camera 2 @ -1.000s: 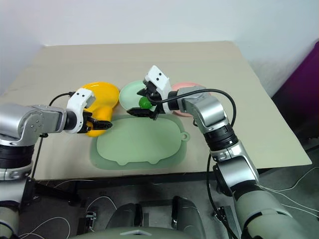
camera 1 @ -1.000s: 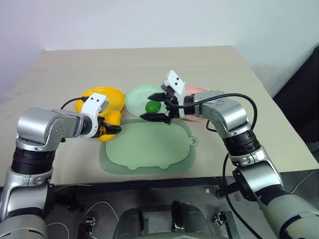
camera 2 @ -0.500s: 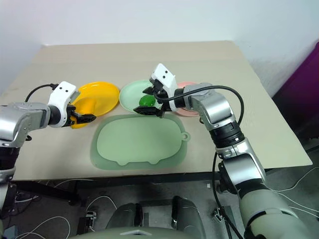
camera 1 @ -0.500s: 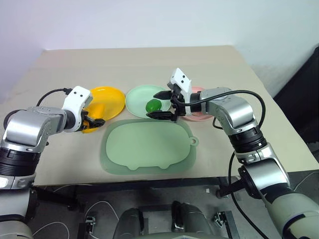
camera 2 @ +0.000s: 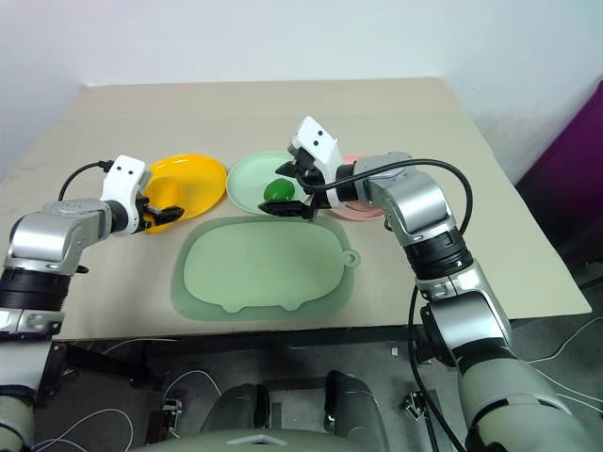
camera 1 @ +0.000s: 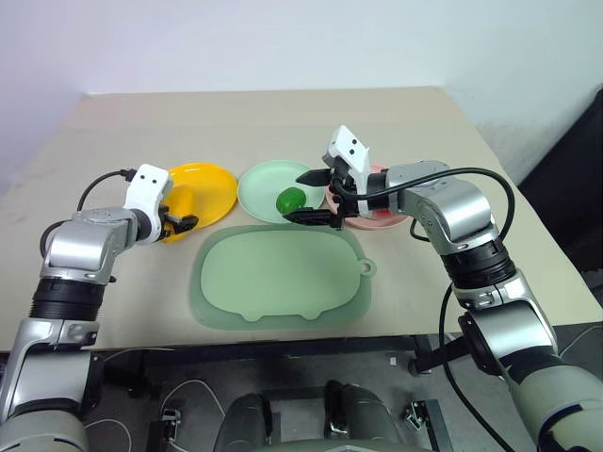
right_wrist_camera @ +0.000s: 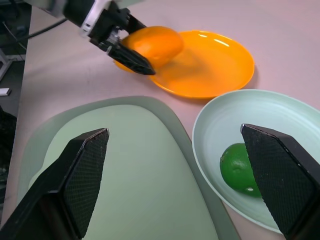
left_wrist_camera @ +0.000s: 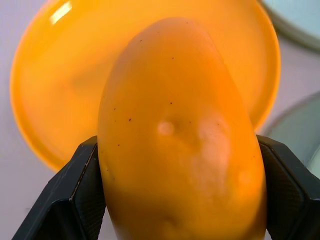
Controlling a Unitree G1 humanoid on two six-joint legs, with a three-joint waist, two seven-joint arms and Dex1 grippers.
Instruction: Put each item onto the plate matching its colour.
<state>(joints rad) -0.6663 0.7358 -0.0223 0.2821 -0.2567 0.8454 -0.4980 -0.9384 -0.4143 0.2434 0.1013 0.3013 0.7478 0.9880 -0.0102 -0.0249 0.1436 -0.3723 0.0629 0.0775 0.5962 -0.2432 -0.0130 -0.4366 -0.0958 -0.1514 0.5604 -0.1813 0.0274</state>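
My left gripper [left_wrist_camera: 182,195] has its jaws clamped on either flank of the mango [left_wrist_camera: 180,140], gripping it across its width so the long body points ahead toward the yellow plate [camera 1: 215,181]. The fruit hangs over the near rim of that plate, which is where it belongs by colour; I judge it not yet set down. My right gripper [camera 1: 316,196] stands with jaws spread wide and nothing between them, straddling the near edge of the green plate [camera 1: 259,184]. The green fruit [camera 1: 289,200] lies in that plate, just in front of the open jaws, so I take this item as delivered. The pink plate [camera 1: 396,218] sits beside the green one, mostly behind my right wrist; I cannot make out what lies on it. The large green mat [camera 1: 278,278] lies on the bench [camera 1: 283,118] in front of the three plates.
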